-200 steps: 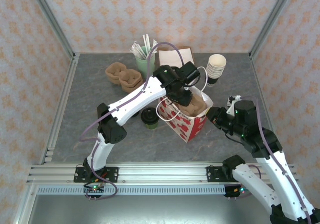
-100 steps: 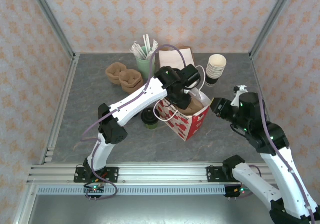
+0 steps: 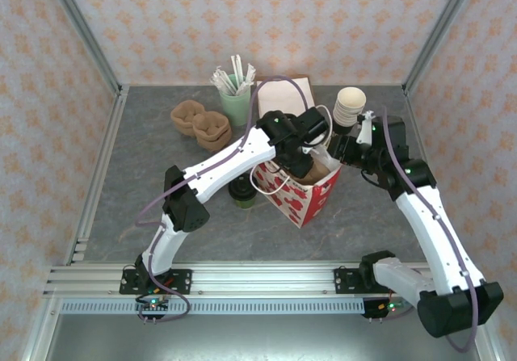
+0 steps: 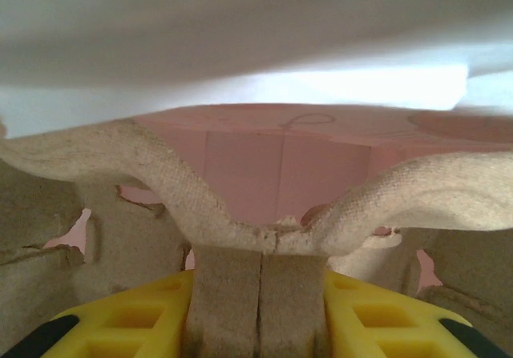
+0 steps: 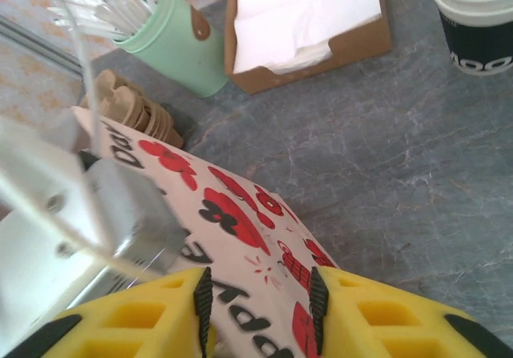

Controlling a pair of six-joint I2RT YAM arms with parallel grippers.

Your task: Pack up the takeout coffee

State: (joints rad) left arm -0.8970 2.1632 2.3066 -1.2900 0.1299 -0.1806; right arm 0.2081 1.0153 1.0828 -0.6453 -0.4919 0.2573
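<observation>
The takeout coffee (image 3: 242,190), a small dark cup with a black lid, stands on the table just left of the red-patterned bag (image 3: 305,201), partly under my left arm. My left gripper (image 3: 302,162) reaches into the bag's mouth. In the left wrist view it (image 4: 260,286) is shut on the centre tab of a brown pulp cup carrier (image 4: 160,174), with the bag's pink inside wall (image 4: 280,154) behind. My right gripper (image 3: 340,149) is at the bag's far right rim. In the right wrist view it (image 5: 258,298) is open over the bag's printed side (image 5: 240,214).
A stack of cream cups (image 3: 349,107) (image 5: 474,22) stands at the back right. A napkin box (image 3: 283,91) (image 5: 309,18) and a green holder of straws (image 3: 233,93) (image 5: 168,42) sit at the back. Spare pulp carriers (image 3: 202,122) (image 5: 128,106) lie back left.
My right arm has swung from the bag's near right side up to its far right rim, and its jaws have widened. My left gripper has stayed nearly in place with the carrier.
</observation>
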